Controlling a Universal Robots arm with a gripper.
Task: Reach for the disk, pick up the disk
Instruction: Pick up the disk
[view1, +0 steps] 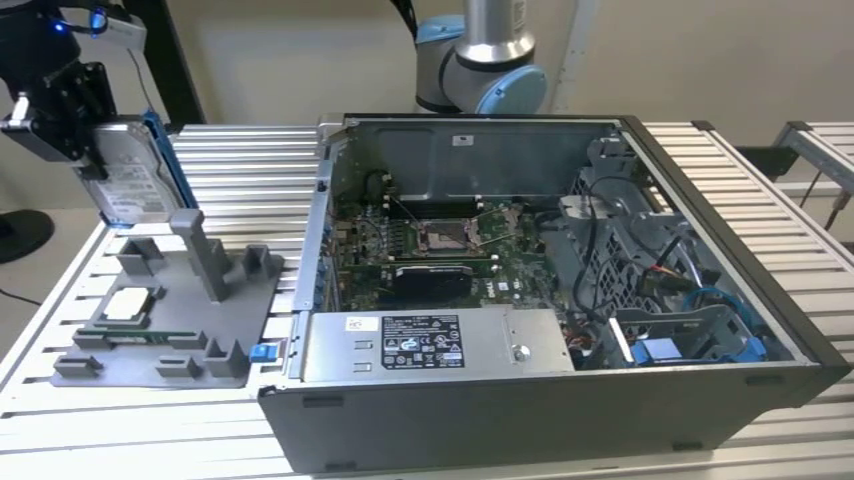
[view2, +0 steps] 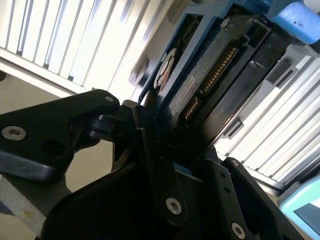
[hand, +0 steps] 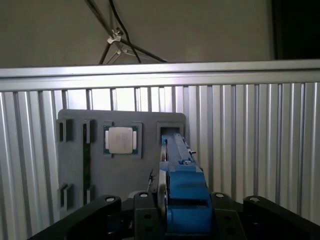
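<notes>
**Operator:** At the claw (view2: 172, 155), what is the grip condition?

**Technician:** It is pressed together on the disk (view2: 200, 85). In both wrist views the black fingers (view2: 150, 145) bear on its two broad faces near one end. The connector edge is close beside the claw. The disk stands on edge.

**Operator:** Where is the disk located?

**Technician:** In the exterior view it hangs at the exterior view's left, above the grey fixture tray (view1: 200, 340) and clear of it. The white label face and one blue side rail (view1: 163, 165) are visible there.

**Operator:** How should it handle?

**Technician:** By judgement, it is a rigid metal body, dense for its size, with no give. The smooth faces could slip under a light pinch. The unit is likely sensitive to shock, so avoid knocks. Do not load the circuit board or the connector pins. Take hold on the flat faces or on the rails, toward the middle. The present hold is near one end, so the free length may tend to pivot between the fingers.

**Operator:** What lies beyond it?

**Technician:** In the first wrist view, the processor chip (hand: 120, 140) sits in a tray pocket beside the slot under the disk. The tray rests on the slatted worktop (view1: 240, 160). The open computer case (view1: 534, 430) stands farther off, at the exterior view's right of the tray.
</notes>
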